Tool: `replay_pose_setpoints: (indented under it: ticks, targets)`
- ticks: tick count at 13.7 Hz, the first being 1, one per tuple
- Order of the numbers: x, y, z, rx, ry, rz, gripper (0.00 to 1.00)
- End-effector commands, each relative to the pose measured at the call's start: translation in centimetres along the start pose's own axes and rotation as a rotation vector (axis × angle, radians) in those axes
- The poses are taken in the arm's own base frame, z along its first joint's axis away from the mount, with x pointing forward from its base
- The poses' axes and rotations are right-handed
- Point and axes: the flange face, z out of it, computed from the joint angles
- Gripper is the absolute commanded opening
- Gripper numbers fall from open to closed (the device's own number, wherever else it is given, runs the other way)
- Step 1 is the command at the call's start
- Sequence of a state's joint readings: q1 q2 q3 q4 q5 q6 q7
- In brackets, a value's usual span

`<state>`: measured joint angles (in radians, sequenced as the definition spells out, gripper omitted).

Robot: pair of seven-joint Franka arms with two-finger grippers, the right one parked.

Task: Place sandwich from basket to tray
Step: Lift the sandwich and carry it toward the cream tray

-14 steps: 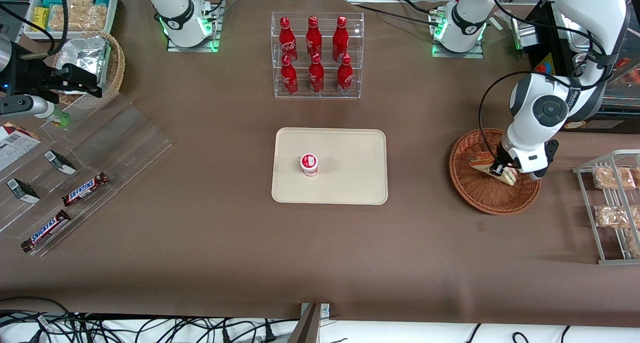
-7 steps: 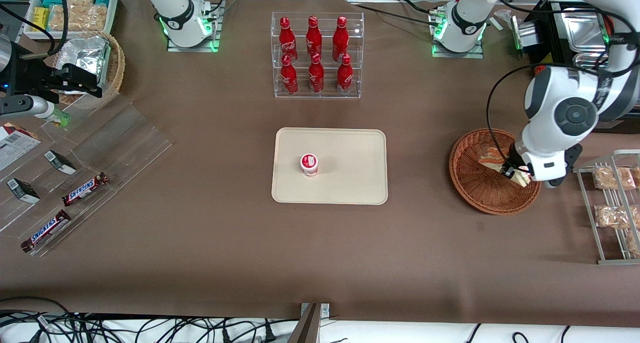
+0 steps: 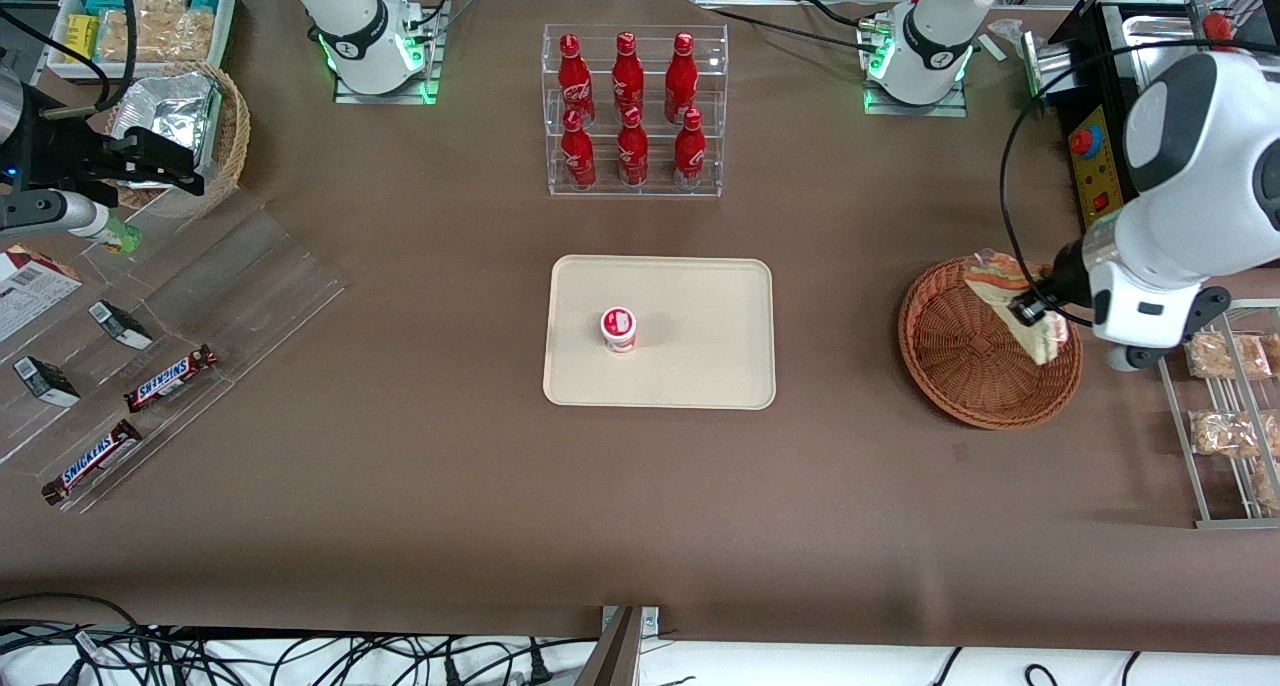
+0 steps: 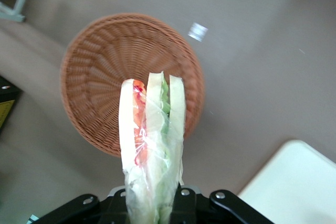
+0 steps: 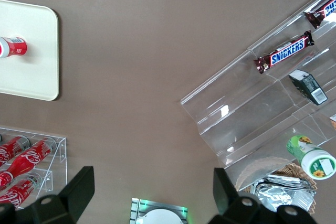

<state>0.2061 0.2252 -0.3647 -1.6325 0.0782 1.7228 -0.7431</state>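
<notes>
Gripping the wrapped sandwich (image 4: 152,145) by its wide end, the gripper (image 3: 1032,311) hangs above the reddish wicker basket (image 3: 955,376), wedge lifted clear of the weave. Carrying it toward the beige tray (image 3: 700,366) looks best done level and slow, since slick film may slip; aim for bare tray, away from the small red-and-white cup (image 3: 618,328).

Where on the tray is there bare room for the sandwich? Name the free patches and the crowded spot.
The gripper holds the sandwich above the basket. On the tray, the half toward the basket is bare, as are the strips along both long rims. Only the spot around the small red-and-white cup is crowded.
</notes>
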Motion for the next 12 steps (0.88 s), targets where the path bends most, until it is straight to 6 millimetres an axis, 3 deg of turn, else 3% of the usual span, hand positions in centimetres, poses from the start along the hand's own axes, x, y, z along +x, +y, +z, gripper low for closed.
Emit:
replay_pose_setpoints:
  ticks: [1,3,6,10,12]
  targets:
    - [-3.6,4.5,-1.5,-0.029,-0.005,0.148,0.00]
    - [-6.3,8.3,-1.8,-0.065,-0.006,0.320,0.00]
    - [-11.1,12.5,-1.3,-0.082,0.007,0.435,0.00]
    - [-16.6,17.6,3.2,-0.086,-0.013,0.526,0.00]
    - [-18.1,18.7,5.5,-0.102,0.009,0.537,0.00]
